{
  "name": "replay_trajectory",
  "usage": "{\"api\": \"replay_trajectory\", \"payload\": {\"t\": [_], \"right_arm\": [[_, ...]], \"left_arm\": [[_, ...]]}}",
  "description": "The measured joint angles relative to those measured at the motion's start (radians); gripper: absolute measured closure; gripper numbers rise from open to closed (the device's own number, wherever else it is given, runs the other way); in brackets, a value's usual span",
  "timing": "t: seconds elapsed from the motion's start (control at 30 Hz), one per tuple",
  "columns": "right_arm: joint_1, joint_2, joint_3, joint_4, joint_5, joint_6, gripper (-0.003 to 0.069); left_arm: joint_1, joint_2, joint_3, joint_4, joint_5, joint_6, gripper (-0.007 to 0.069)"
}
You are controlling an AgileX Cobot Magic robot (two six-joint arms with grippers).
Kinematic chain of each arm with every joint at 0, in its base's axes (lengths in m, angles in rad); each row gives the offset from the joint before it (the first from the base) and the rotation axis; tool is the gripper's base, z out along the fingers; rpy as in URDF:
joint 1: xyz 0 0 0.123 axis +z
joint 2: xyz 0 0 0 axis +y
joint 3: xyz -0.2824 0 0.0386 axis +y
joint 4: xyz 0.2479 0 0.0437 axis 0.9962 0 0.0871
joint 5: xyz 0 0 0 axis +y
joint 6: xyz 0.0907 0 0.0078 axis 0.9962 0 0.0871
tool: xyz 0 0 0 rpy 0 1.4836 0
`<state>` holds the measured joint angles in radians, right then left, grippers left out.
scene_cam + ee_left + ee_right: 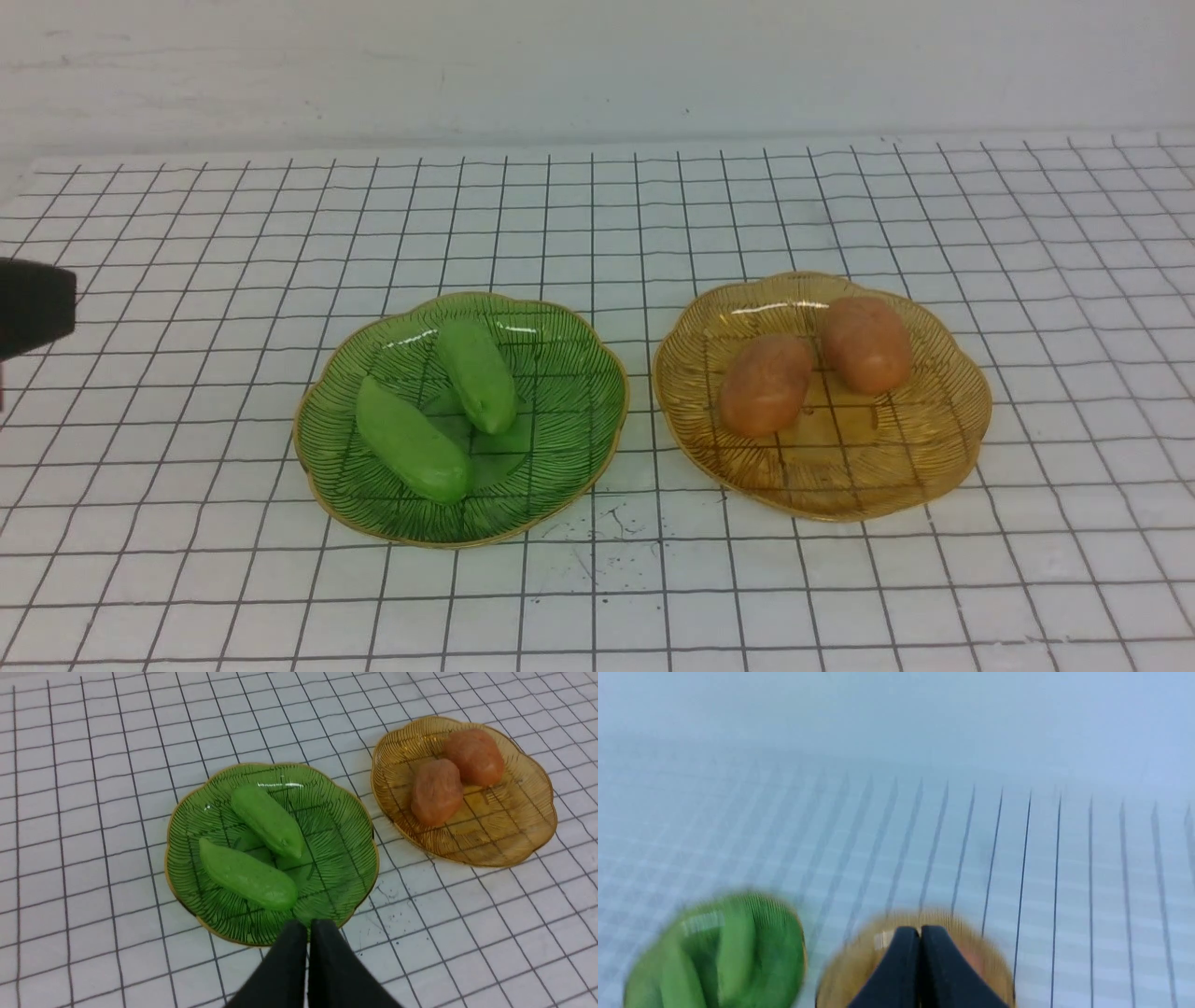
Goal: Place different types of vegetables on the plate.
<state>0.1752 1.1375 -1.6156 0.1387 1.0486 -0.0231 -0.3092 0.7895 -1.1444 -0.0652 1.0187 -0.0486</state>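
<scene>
Gridded white worktop [187, 233] with two glass plates, read from left to right. At the 9 o'clock edge of the front view, a dark part of the left arm [33, 308] hangs above the worktop, well apart from both plates. In its wrist view the left gripper [308, 927] has its jaws clenched together with nothing between them, and their tips show against the near rim of the green plate [569, 420]. This plate carries both light-green vegetables. The near cucumber [413, 441] lies at 8 o'clock of the plate's centre. The far cucumber [477, 374] lies at 12 o'clock, close beside the first. At 3 o'clock of the green plate, near it but not touching, stands the amber plate [896, 448]. It holds the left potato [766, 385] at 9 o'clock and the right potato [865, 343] at 1 o'clock, and the two appear to touch. The right wrist view is blurred. It shows the right gripper [920, 931] with its jaws clenched and empty, in front of the amber plate.
</scene>
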Motion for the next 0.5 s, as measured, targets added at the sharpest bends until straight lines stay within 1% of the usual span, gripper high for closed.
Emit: {"api": "replay_trajectory", "payload": {"t": [0.03, 0.13, 0.17, 0.2, 0.23, 0.27, 0.4, 0.5], "right_arm": [[0.0, -0.132, 0.114, 0.0, -0.12, -0.011, 0.0673], [0.0, -0.331, 0.295, -0.001, -0.295, -0.023, 0.0673], [0.0, -0.49, 0.487, -0.001, -0.48, -0.025, 0.0673], [0.0, -0.591, 0.598, -0.001, -0.591, -0.024, 0.0673], [0.0, -0.63, 0.64, -0.001, -0.634, -0.022, 0.0673], [0.0, -0.742, 0.755, -0.001, -0.737, -0.015, 0.0673], [0.0, -1.017, 0.995, -0.001, -0.89, -0.011, 0.0673], [0.0, -1.111, 1.071, -0.002, -0.943, -0.019, 0.0673]], "left_arm": [[0.0, 0.0, 0.025, 0.0, -0.038, -0.003, 0.0632], [0.0, 0.0, 0.061, -0.008, -0.092, -0.003, 0.0632], [0.0, 0.0, 0.077, -0.016, -0.119, -0.003, 0.0632], [0.0, 0.0, 0.089, -0.022, -0.14, -0.003, 0.0632], [0.0, 0.0, 0.092, -0.024, -0.143, -0.003, 0.0632], [0.0, 0.0, 0.106, -0.029, -0.165, -0.003, 0.0632], [0.0, 0.001, 0.133, -0.033, -0.189, -0.004, 0.0632], [0.0, 0.001, 0.138, -0.034, -0.189, -0.004, 0.0632]]}}
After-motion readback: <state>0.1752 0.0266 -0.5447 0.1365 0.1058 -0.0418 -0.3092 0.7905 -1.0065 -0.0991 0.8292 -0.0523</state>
